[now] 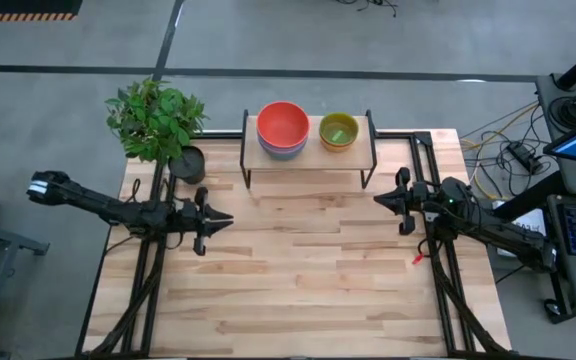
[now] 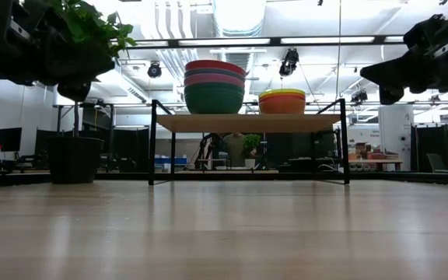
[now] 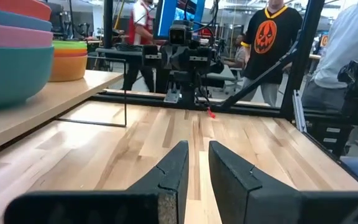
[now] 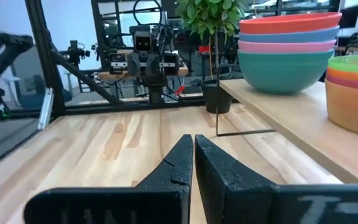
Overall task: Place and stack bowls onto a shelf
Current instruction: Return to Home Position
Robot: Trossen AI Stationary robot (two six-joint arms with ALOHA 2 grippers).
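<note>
The shelf [image 1: 308, 152] stands at the table's far side on thin black legs. On its wooden top sit two stacks of bowls: the larger ones [image 1: 283, 128], with red on top over blue, pink and teal [image 4: 288, 56], and the smaller ones [image 1: 338, 130], with lime green on top over yellow and orange [image 2: 281, 101]. My left gripper [image 1: 226, 218] hovers over the table to the left of the shelf and nearer than it. It is empty, with a narrow gap between its fingers [image 3: 199, 152]. My right gripper [image 1: 380, 200] hovers near the shelf's right legs, shut and empty [image 4: 193, 142].
A potted plant in a dark pot [image 1: 186, 162] stands at the shelf's left end. Black frame rails run along the table's left and right sides. Bare wooden tabletop [image 1: 308, 270] lies between and in front of the arms. People stand in the room behind [image 3: 267, 37].
</note>
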